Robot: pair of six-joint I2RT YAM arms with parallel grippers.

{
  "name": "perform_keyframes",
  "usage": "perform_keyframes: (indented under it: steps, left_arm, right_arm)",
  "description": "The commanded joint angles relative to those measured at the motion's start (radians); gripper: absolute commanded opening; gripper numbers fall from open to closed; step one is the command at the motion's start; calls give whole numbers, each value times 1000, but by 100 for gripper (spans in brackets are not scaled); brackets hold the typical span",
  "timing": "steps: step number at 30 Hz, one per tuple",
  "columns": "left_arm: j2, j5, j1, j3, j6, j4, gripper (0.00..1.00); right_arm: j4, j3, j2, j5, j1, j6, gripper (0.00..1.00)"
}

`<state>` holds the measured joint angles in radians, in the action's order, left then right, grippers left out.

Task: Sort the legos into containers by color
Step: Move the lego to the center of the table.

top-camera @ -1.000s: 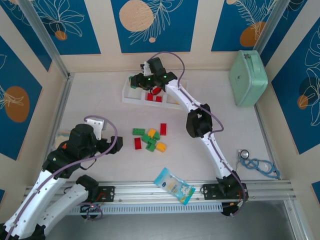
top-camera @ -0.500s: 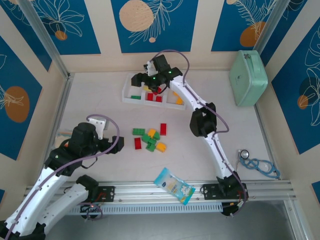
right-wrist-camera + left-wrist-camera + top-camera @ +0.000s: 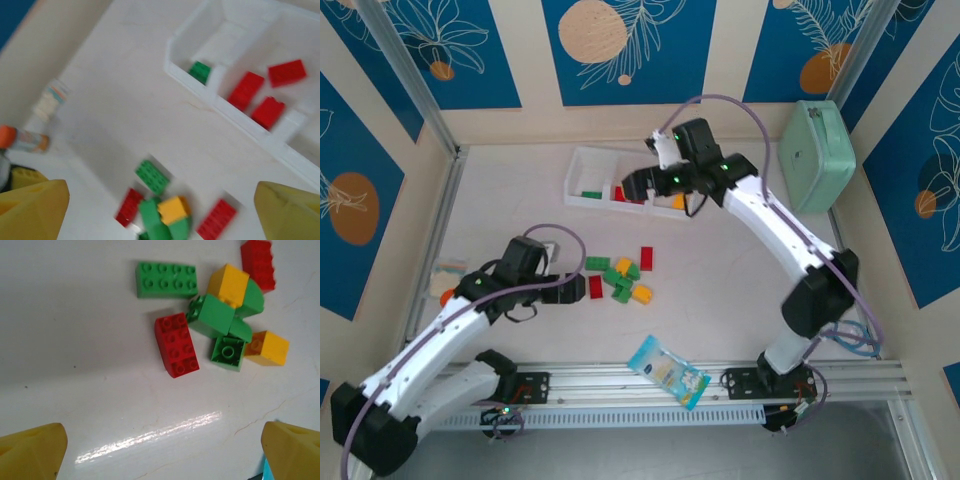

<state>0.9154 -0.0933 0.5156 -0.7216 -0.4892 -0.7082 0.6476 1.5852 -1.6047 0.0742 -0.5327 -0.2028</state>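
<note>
My left claw [image 3: 160,455] hangs open above the loose legos [image 3: 215,315] on the tabletop [image 3: 75,340]. My right claw [image 3: 160,210] is open and empty over the containers [image 3: 172,67], three red bricks [image 3: 245,90] inside.

Loose legos [image 3: 620,278] cluster before tray [image 3: 571,186]; packet [image 3: 668,371] before legos; case [image 3: 817,155] far right.

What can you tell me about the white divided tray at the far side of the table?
The white tray looks like thin moulded plastic: a low-walled rectangle split into three square compartments in a row. It sits flat on the far part of the table, slightly angled. The left compartment holds one green brick, the middle three red bricks, the right a yellow-orange piece. The open right gripper hovers over its right half; it is not touching the tray.
</note>
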Motion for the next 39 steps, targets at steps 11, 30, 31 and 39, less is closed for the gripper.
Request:
perform_keyframes:
  steps: [11, 30, 31, 39]
  left_arm:
    - [265, -177, 18, -277, 984, -44, 99]
    - [772, -142, -15, -510, 1490, -9, 72]
    - [787, -116, -15, -510, 1498, 3, 70]
    - [887, -90, -16, -557, 1488, -3, 58]
  right_arm:
    - [-272, -789, 841, -264, 22, 112, 96]
    - [-126, -872, 1082, -268, 77, -60, 97]
    - [-127, -868, 1082, -265, 79, -58, 97]
    - [-167, -893, 1069, -199, 107, -76, 97]
